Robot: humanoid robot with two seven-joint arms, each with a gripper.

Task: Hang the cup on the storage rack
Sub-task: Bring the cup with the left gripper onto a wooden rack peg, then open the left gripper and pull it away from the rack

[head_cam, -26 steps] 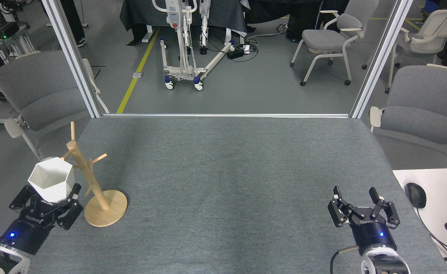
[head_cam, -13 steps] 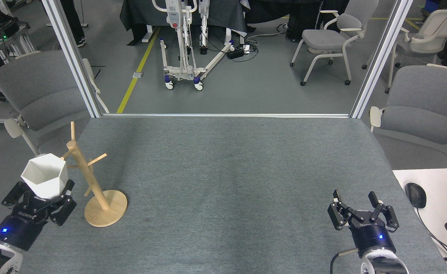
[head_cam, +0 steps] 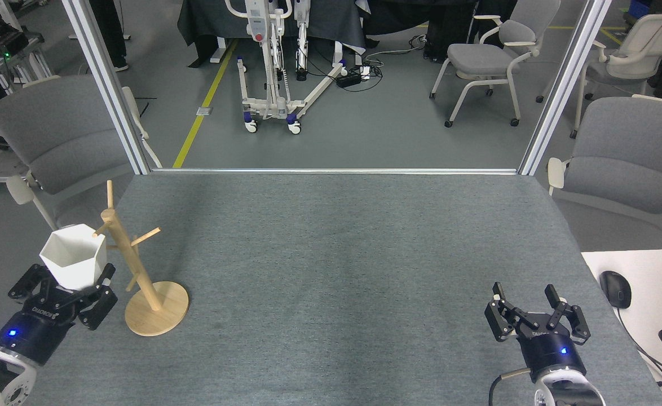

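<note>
Left gripper [head_cam: 71, 282]: raised, clamped on cup [head_cam: 74, 262] beside storage rack [head_cam: 133, 270].
Right gripper [head_cam: 528, 307]: low, jaws wide.
Hidden: cup handle.

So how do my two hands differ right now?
The left hand grips the white cup beside the wooden rack; the right hand is open and holds nothing. The left hand sits at the table's left edge, close to the rack, the right hand far off near the right corner. Both are black, each with a blue light.
</note>
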